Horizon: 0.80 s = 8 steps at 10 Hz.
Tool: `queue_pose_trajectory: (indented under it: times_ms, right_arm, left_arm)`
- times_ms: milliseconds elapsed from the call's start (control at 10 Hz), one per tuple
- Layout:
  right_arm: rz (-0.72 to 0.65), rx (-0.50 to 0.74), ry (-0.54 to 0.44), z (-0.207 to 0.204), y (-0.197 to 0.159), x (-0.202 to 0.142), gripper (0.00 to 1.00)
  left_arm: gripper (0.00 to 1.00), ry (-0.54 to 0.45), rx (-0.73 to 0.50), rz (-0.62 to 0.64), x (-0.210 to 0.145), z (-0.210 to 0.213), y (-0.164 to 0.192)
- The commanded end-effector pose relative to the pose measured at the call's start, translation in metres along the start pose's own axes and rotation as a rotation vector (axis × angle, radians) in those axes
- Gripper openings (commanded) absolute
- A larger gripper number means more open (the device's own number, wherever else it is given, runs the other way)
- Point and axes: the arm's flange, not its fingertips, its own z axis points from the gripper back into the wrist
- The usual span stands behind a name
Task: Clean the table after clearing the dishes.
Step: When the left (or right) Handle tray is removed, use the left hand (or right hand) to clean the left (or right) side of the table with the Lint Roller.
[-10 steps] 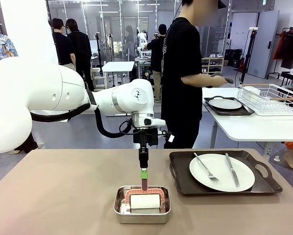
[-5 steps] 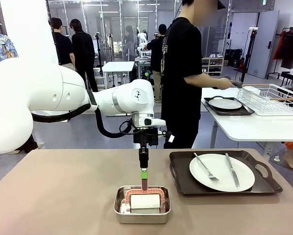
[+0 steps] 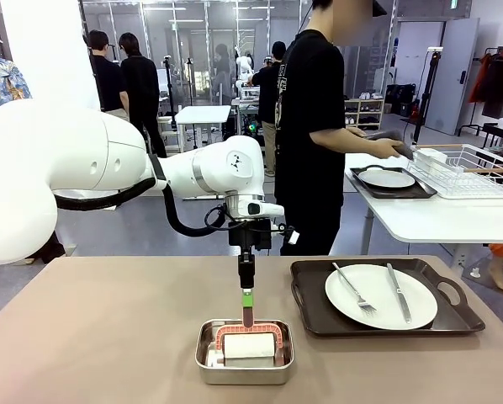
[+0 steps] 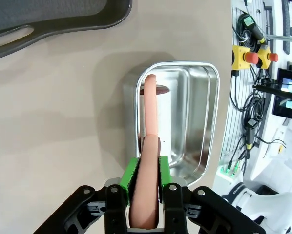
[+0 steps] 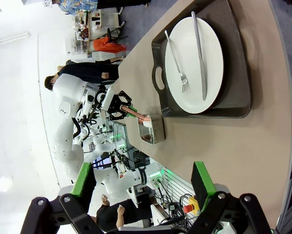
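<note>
**Left gripper on the roller handle, one dish set on the table**

The table (image 3: 108, 337), taupe and matte, spans the foreground of the front view. The left arm (image 3: 83, 168) reaches in over it from the robot's left.

A person (image 3: 312, 126) in a black shirt stands at the far side, turned toward a white side table (image 3: 436, 219). One hand (image 3: 393, 149) is held out above that table.

A wire rack (image 3: 463, 168) stands on the side table. Just beside it is the far tray (image 3: 420, 192), which carries the far plate (image 3: 387, 178).

On the main table, at the robot's right, lies the near tray (image 3: 310, 307), dark brown with handles. The near plate (image 3: 380, 296) sits in it. A fork (image 3: 353, 291) and a knife (image 3: 397, 292) rest on the plate, apart from each other.

A steel pan (image 3: 244, 364) sits near the table's front edge, left of the near tray and not touching it. Inside it lies a roller (image 3: 250, 349) with a white drum and a pink frame. Its pink handle (image 4: 148, 146) rises out of the pan.

The left gripper (image 3: 246, 296) points down at a tilt, its green pads clamped on that handle, as the left wrist view (image 4: 147, 169) confirms.

In the right wrist view, the right gripper (image 5: 142, 170) has its fingers spread wide with nothing between them.
</note>
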Motion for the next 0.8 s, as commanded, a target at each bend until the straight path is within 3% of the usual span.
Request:
queue_pose_trajectory:
  times_ms: [0,100,700]
  right_arm:
    - [0.005,0.002,-0.001,0.000,0.003,-0.002,1.00]
    - [0.005,0.002,-0.001,0.000,0.003,-0.002,1.00]
    - [0.005,0.002,-0.001,0.000,0.003,-0.002,1.00]
  left_arm:
    - [0.00,0.003,-0.020,0.014,0.000,0.005,-0.002]
    - [0.03,-0.004,-0.016,0.017,-0.001,0.007,-0.006]
    - [0.00,0.008,0.059,0.041,-0.006,0.053,-0.052]
